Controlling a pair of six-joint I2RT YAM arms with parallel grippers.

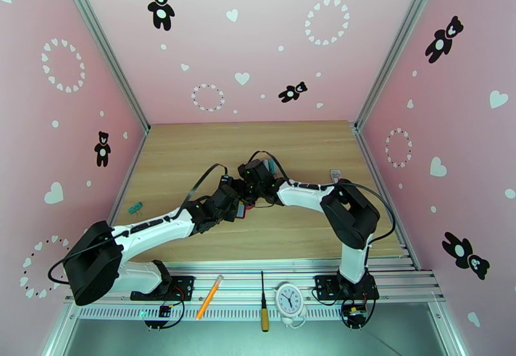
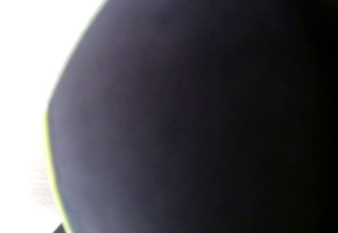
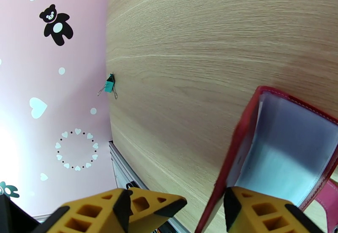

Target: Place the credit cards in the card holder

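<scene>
Card holder (image 3: 287,145) is standing tilted and flopped open right at the tips of the right gripper (image 3: 205,199). The red cover runs down between the two yellow fingers (image 3: 262,212). The right-hand finger sits against the grey clear pockets, and the left-hand one stops short of the cover with a strip of table (image 3: 190,52) showing in the gap. So those jaws are partly apart and not pinching anything as far as I can see.

From the top camera the left gripper (image 1: 236,208) is nose to nose with the right one, with a bit of red at its tip. It's too small there, and its wrist camera gives a dark blurry shape (image 2: 190,103), so I can't tell its state. Well off to the left beyond the right gripper's fingers, a little teal binder clip (image 3: 110,84) lies near the table's edge.
</scene>
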